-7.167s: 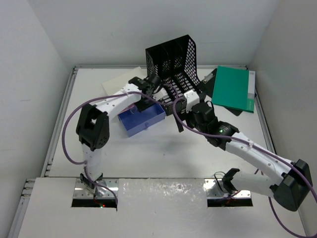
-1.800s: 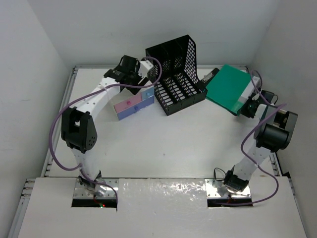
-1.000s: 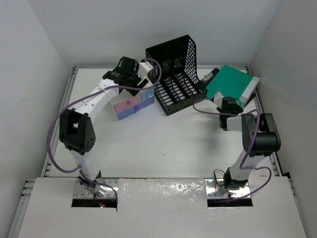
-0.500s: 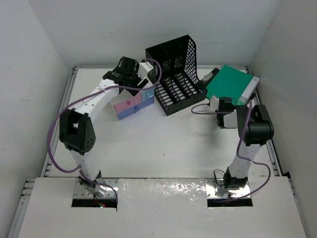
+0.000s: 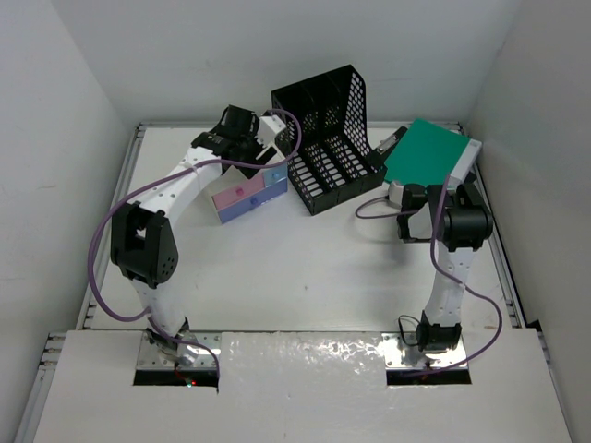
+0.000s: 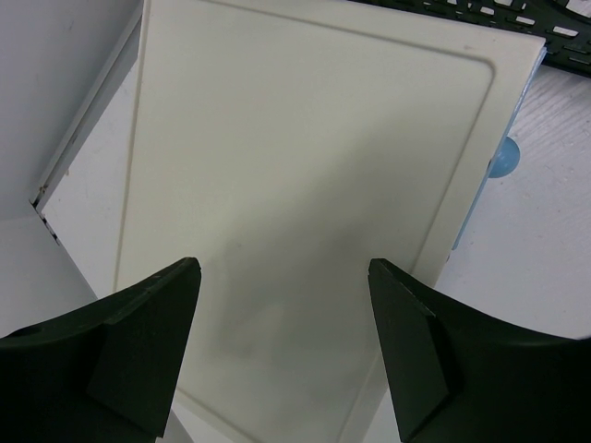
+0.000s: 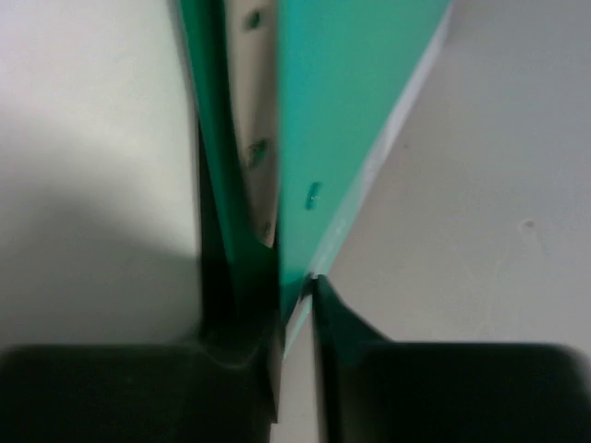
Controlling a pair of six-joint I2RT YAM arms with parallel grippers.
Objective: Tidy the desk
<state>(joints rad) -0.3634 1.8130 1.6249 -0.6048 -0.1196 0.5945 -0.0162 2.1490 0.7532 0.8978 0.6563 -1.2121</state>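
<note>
The white desk [image 5: 305, 268] carries a small drawer box [image 5: 242, 196] with pink and blue fronts at the back left. My left gripper [image 5: 261, 159] hangs over it, open. In the left wrist view its dark fingers [image 6: 138, 341] stand wide apart above the box's cream top [image 6: 305, 166], touching nothing. At the back right a green folder [image 5: 432, 155] lies tilted. My right gripper [image 5: 407, 192] is at its near left corner. Seen from the right wrist, the right gripper [image 7: 295, 305] pinches the green folder's [image 7: 342, 111] thin edge.
A black mesh file rack [image 5: 328, 138] stands at the back centre between the box and the folder. A dark flat object [image 5: 391, 142] pokes out from under the folder's left side. White walls enclose the desk on three sides. A purple cable loops beside the right wrist.
The right arm has folded in closer beside the folder and its gripper has shut on the folder's corner. The left arm has risen and opened its gripper over the drawer box.
</note>
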